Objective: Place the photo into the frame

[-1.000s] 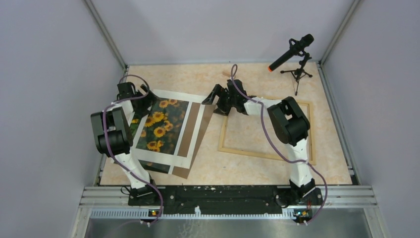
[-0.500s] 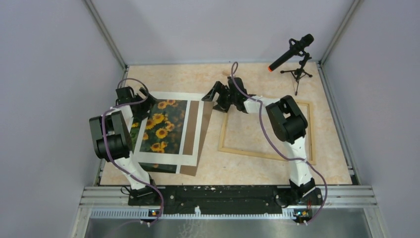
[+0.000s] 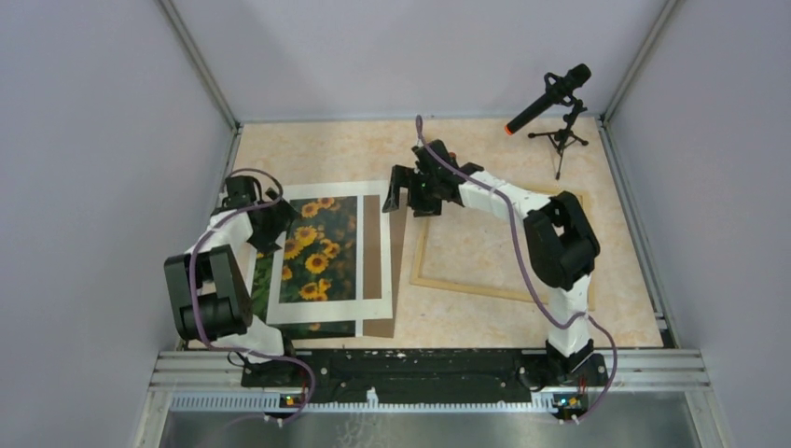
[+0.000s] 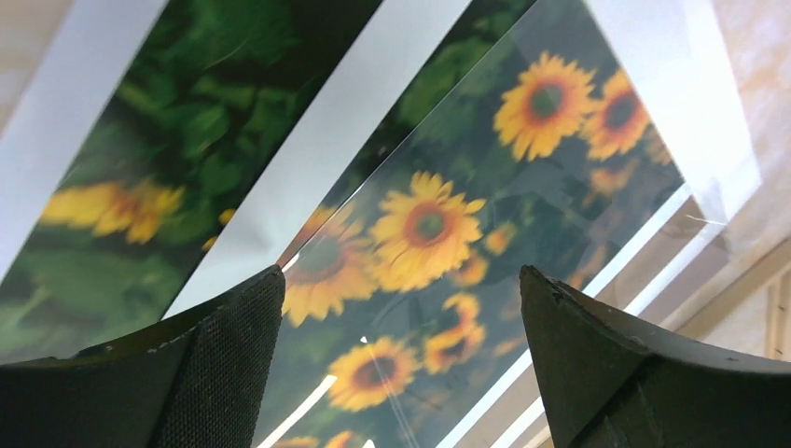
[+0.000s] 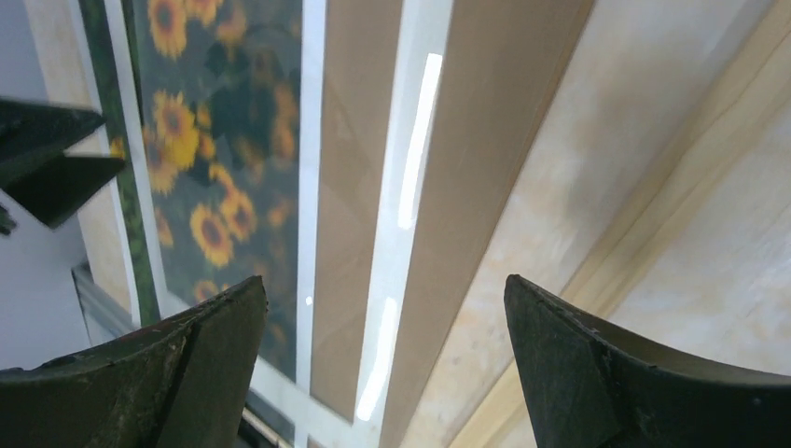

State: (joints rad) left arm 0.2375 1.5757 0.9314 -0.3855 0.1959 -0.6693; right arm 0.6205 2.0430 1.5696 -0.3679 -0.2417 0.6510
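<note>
While your left gripper (image 4: 399, 273) and right gripper (image 5: 383, 280) both hang spread wide w/ nothing pinched, you've got the photo (image 3: 317, 247) flat directly under the left one; the frame (image 3: 464, 286) lies on the desk (image 3: 485, 140) just right of the right one.

left edge of the photo (image 3: 317, 252) hidden under the left arm (image 3: 207, 289), far rail of the frame (image 3: 464, 286) mostly covered by the right arm (image 3: 560, 245), nearest sunflowers blurred in the left wrist view, frame cut off at the right wrist view's edge
</note>
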